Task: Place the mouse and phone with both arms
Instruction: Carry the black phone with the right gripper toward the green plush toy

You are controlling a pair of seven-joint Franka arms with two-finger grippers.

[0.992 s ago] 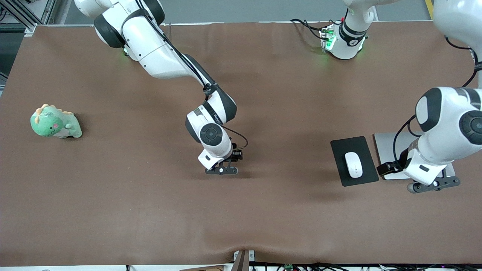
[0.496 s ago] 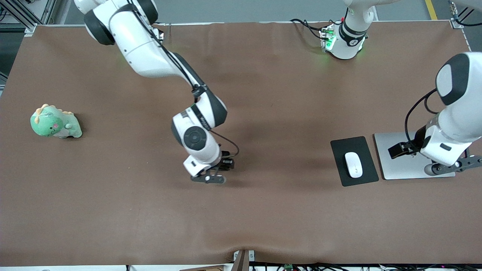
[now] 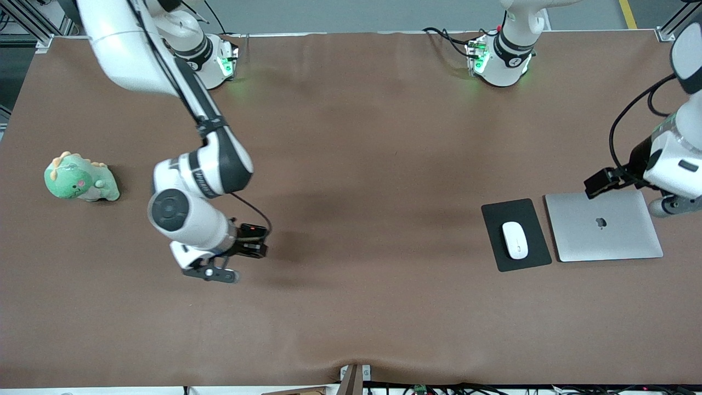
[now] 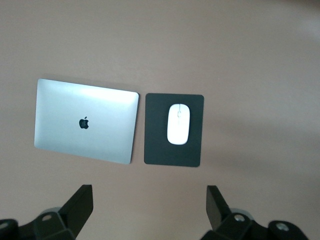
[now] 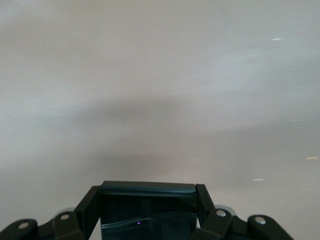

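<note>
Right gripper (image 5: 147, 212) grips phone (image 5: 146, 207) | green plush toy (image 3: 80, 178) nearby

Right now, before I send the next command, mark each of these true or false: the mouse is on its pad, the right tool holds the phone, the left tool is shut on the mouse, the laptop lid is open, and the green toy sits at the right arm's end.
1. The mouse lies on the black pad. True.
2. The right tool is shut on the phone. True.
3. The left tool is shut on the mouse. False: it is open and holds nothing, up over the table above the closed laptop.
4. The laptop lid is open. False: it lies closed, beside the pad.
5. The green toy sits at the right arm's end. True.
</note>
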